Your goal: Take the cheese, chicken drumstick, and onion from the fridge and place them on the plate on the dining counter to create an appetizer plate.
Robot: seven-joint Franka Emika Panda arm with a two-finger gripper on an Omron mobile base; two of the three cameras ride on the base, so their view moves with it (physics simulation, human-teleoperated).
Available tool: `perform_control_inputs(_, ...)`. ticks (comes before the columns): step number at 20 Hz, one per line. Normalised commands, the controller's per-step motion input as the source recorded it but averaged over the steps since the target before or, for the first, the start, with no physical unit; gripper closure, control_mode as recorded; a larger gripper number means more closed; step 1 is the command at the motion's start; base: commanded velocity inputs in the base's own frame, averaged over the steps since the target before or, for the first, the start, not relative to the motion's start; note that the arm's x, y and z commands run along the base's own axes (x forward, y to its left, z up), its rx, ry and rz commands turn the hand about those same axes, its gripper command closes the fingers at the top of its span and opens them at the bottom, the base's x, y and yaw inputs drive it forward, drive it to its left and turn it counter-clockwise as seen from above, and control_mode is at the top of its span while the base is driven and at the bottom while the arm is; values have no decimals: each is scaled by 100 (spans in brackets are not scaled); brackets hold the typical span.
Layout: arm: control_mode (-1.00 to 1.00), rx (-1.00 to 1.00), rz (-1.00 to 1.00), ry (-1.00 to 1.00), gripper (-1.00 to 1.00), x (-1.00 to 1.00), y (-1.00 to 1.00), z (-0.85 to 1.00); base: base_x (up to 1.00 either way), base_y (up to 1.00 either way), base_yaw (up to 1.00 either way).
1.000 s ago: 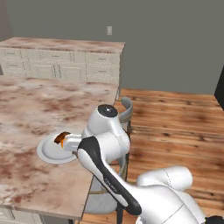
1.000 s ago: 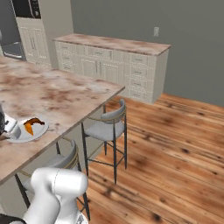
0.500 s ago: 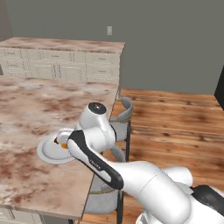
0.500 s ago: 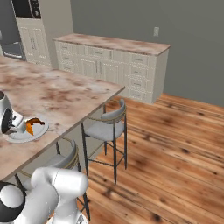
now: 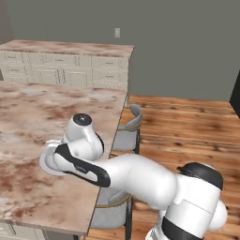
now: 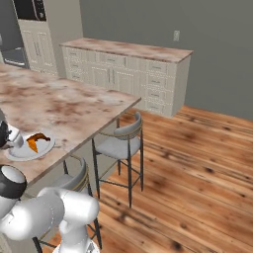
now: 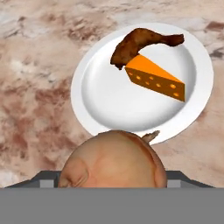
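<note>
The onion [image 7: 113,159] is gripped in the wide-set claw [image 7: 113,180], carried above the near rim of the plate [image 7: 105,94] on the marbled surface [image 7: 35,109]. The drumstick [image 7: 140,43] and cheese [image 7: 155,78] are already crowded touching at the far side, so bare room is left for it.

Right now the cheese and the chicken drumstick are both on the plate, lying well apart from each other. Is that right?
Not apart. In the hand view the cheese and chicken drumstick are both on the plate, but they touch: the wedge's wide end meets the drumstick's thick end.
</note>
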Motion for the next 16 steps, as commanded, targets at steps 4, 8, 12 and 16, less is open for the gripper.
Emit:
perform_control_inputs(4, -100, 0, -5, 0, 100, 31, 27, -11, 0, 0, 0)
perform_control_inputs(8, -100, 0, -9, 0, 100, 20, 9, -12, 0, 0, 0)
perform_control_inputs(12, -100, 0, -14, 0, 100, 2, 0, -25, 0, 0, 0)
perform_control_inputs(16, -100, 0, -13, 0, 100, 9, 0, -31, 0, 0, 0)
